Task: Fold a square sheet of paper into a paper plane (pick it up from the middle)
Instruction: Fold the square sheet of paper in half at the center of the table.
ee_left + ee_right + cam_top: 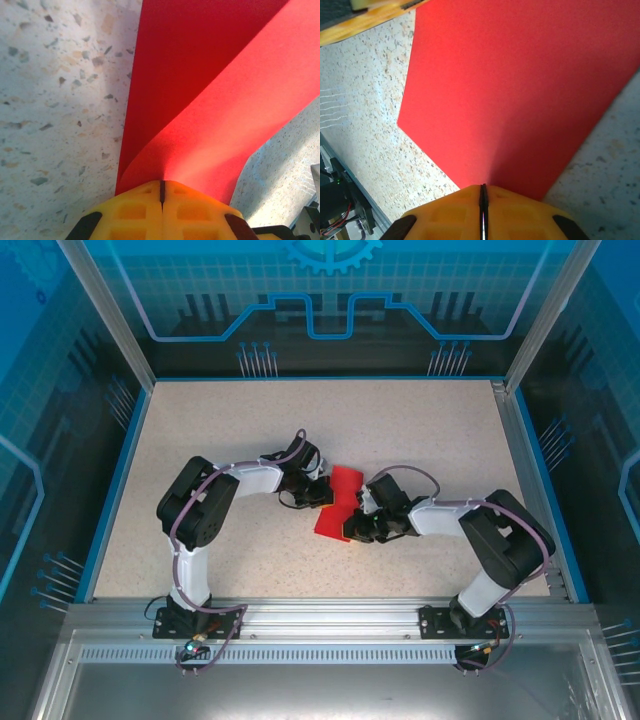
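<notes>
Sheet (338,505) in left hand (161,190), right hand (483,192)

No legible text, label, brand or number anywhere.
Printed on the blue back panel (200,290): a wordless gear emblem (332,252) at top centre and circuit-style lines (330,336) below, bearing no letters or digits.

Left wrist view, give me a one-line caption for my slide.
Left gripper, jaws shut on the edge of a red sheet of paper curling over a speckled table.
</notes>
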You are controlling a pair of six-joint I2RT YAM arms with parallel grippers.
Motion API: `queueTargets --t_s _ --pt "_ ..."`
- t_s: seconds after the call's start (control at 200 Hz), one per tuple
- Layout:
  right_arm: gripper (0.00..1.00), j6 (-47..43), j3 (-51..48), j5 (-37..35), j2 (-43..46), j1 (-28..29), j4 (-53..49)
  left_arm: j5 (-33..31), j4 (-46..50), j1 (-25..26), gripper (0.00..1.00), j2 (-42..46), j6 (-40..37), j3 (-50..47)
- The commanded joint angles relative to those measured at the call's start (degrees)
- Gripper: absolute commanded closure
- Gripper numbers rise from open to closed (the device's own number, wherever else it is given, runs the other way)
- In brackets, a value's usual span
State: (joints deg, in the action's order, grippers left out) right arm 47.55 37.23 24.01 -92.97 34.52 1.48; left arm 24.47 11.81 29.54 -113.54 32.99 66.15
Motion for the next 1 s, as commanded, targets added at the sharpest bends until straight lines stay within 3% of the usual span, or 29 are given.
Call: queueTargets --t_s 0.0,0.395,0.775,0.995 --pt "0.89 -0.59 0.96 0.69 0.51 1.58 -1.13 -2.50 4.01 0.64 1.00 -1.73 -1.02 -1.46" --pt "0.90 -0.75 -3.01 -4.03 -3.69 2.30 -2.34 -2.63 4.15 0.56 1.00 -1.78 -1.25 -1.31" --pt "0.89 1.33 -3.04 3.21 5.01 -2.68 5.64 -2.42 4.03 0.61 1.00 -1.91 -1.33 -1.31" --pt "0.89 0.59 0.12 3.41 2.35 -2.62 5.15 -2.45 3.96 0.61 1.00 -2.03 -1.42 -1.46"
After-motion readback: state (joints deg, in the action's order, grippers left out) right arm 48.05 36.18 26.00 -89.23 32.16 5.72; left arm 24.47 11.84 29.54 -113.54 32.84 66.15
